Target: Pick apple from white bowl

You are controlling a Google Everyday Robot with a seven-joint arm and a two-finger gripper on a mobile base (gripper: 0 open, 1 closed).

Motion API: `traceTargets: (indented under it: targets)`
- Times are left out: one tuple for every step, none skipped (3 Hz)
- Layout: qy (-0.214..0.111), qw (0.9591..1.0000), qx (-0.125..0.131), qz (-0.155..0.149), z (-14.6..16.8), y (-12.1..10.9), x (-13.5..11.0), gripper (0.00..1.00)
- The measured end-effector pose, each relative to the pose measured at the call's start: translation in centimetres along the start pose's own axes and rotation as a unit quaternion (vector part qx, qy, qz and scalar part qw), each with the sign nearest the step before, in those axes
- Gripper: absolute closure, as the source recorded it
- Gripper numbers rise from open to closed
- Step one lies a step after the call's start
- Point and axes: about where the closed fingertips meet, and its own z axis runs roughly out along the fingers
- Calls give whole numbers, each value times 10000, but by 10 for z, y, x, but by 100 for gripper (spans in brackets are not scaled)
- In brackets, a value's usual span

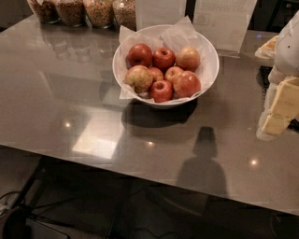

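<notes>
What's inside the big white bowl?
About eight apples, red and yellowish, sit on crumpled white paper in the white bowl. The paper and fruit hide the bowl's bottom. The end effector hangs at the right edge, away from it.

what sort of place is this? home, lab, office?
Probably an office snack area or break room, not certain. A white bowl of apples sits on a glossy grey counter, with snack-filled jars and standing sign cards along the back. The gripper hangs at the right edge, apart from the bowl.
</notes>
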Motion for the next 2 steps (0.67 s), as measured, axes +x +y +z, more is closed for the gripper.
traceTargets:
  targets:
    - [-2,10000,1,0,0,0,0,0]
    - [-246,9996,156,-23,-6,-7,-5,0]
